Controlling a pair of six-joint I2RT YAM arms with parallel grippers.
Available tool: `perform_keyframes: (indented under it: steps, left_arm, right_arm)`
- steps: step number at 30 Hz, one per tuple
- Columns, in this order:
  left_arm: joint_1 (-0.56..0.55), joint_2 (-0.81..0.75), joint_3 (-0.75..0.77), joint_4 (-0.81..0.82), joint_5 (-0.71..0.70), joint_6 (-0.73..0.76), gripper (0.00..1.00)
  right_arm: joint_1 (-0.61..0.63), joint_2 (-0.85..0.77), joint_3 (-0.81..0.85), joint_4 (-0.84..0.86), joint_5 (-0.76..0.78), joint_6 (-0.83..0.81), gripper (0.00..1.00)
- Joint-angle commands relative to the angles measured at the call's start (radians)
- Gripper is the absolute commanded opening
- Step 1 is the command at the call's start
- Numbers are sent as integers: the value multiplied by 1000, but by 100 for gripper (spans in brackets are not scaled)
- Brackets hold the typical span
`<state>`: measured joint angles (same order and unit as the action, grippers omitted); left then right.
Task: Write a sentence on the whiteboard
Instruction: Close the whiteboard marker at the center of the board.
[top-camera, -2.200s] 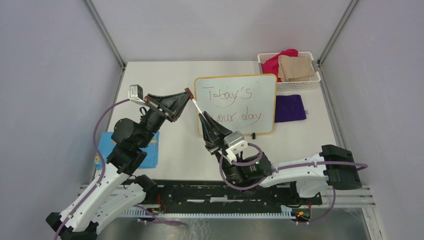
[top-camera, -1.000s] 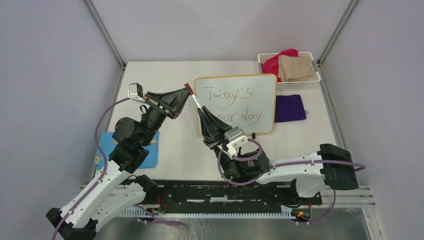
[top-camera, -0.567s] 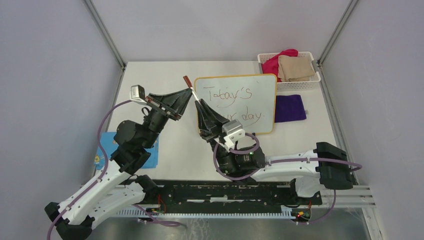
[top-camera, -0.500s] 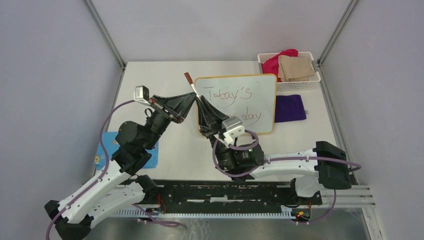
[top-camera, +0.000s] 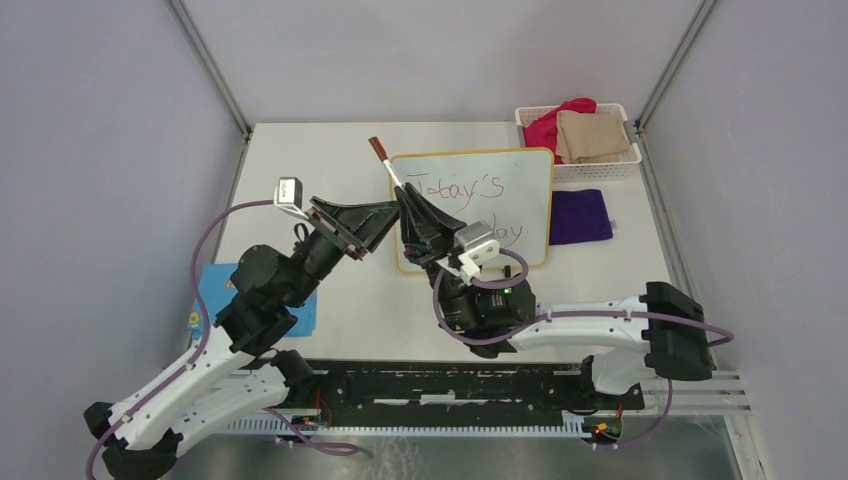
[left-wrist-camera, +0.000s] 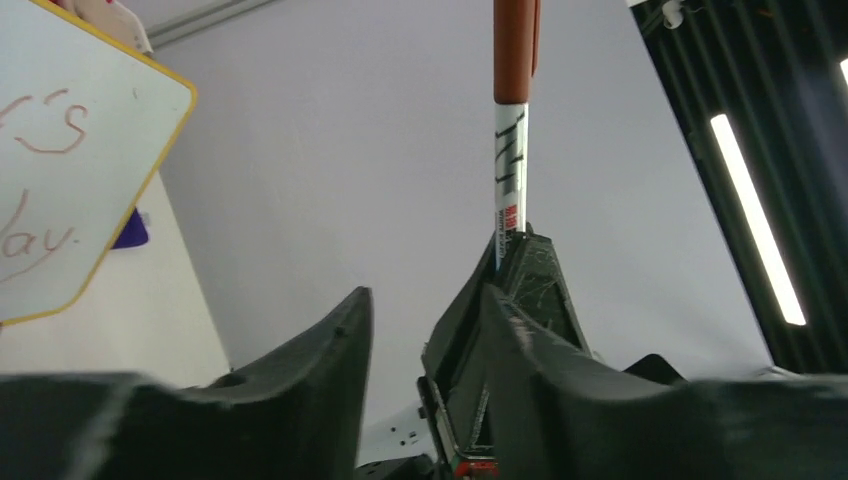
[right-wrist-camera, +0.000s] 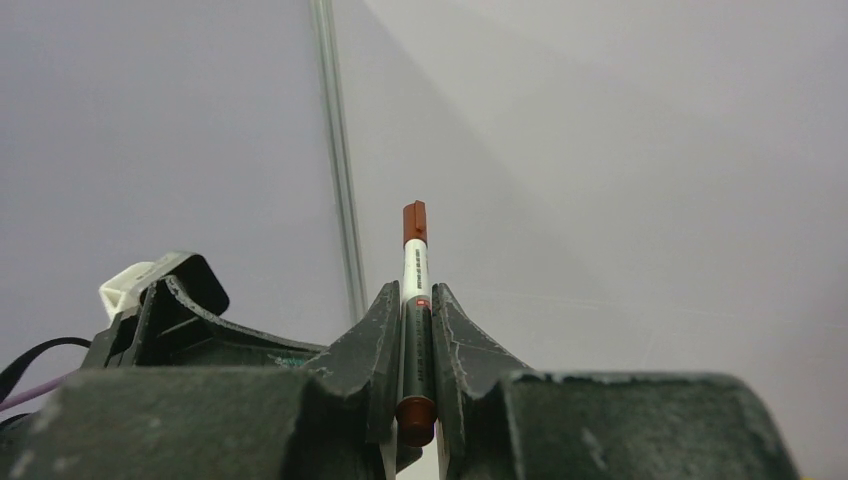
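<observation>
The whiteboard with its yellow frame lies at the table's middle; its corner shows in the left wrist view. The sentence reads "Today's your day"; my right arm hides the start of its second line. My right gripper is shut on a white marker with a brown cap, held above the board's left edge and pointing up and back. My left gripper is open and empty, just left of the right gripper. The marker stands in front of it.
A white basket with pink and beige cloths stands at the back right. A purple cloth lies right of the board. A blue card lies under my left arm at the near left.
My right gripper has carried the marker towards the back, tilting it more upright. My left gripper has come off the marker's capped end and moved right and lower beside the right gripper.
</observation>
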<state>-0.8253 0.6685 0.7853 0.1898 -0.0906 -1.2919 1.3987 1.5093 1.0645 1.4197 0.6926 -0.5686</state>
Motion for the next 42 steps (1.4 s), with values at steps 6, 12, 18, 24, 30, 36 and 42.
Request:
perform_keyframes:
  steps: [6,12,18,24,30,36,42]
  left_arm:
    - [-12,-33,206,-180,-145,270,81]
    - [-11,21,304,-160,-138,407,86]
    - [-12,76,315,-40,19,450,86]
    - [-12,111,275,44,86,382,83]
    - [-12,123,238,117,152,326,73]
    - [-12,127,220,146,168,290,61]
    - [-12,123,205,154,161,269,48]
  right_arm:
    - [-1,-245,-139,-181,-143,188,0]
    - [1,-388,-227,-297,-255,285,0]
    - [0,-470,-278,-335,-340,342,0]
    - [0,-501,-300,-329,-358,360,0]
    - [-1,-511,-312,-314,-348,360,0]
    - [-1,-512,-314,-308,-347,358,0]
    - [-2,-511,-317,-306,-346,360,0]
